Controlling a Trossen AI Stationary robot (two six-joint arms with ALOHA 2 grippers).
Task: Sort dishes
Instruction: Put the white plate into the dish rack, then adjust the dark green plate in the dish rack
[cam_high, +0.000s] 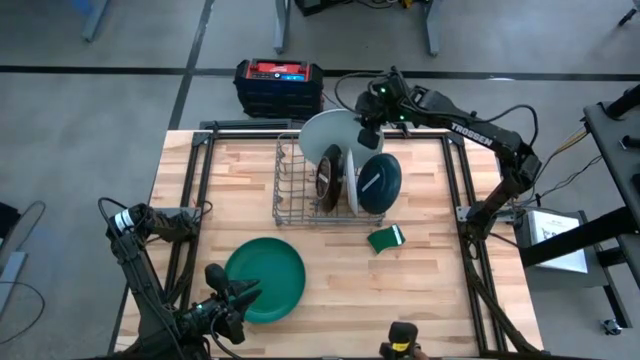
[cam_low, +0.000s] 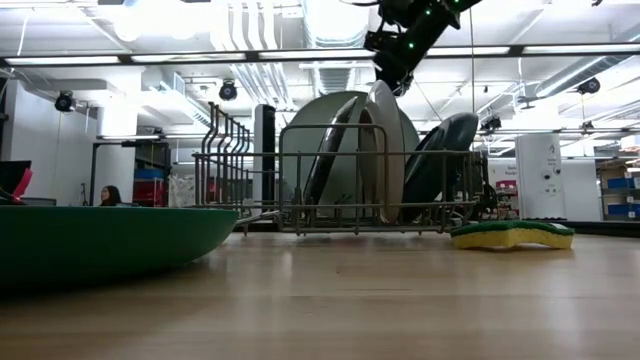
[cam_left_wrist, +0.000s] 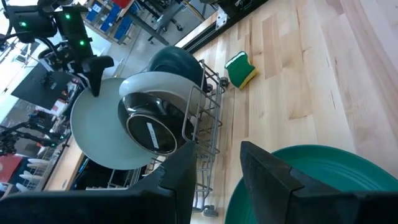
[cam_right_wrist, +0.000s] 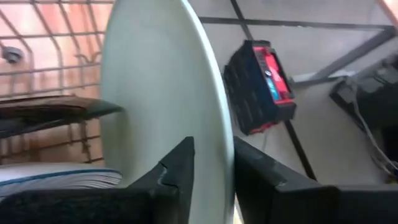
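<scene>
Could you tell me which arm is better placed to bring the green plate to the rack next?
Left, most likely. The left gripper hovers well above the green plate, part open. The right gripper is across the table, opening around the edge of the large pale plate in the rack.

A grey floor (cam_high: 90, 90), crossed by dark lines, is seen around the wooden table (cam_high: 250, 180). Just beyond the table's far edge a black case with a red and blue lid (cam_high: 279, 84) is set on the floor. Metal legs (cam_high: 282, 25) of other furniture are seen farther out from the case. Across the table, a ceiling hung with ducts (cam_low: 270, 40) and strip lights (cam_low: 90, 60) is shown. A white cabinet (cam_low: 540, 175) and blue shelving (cam_low: 617, 195) are placed to the table's far right, and a seated person (cam_low: 110, 195) is visible far left.
</scene>
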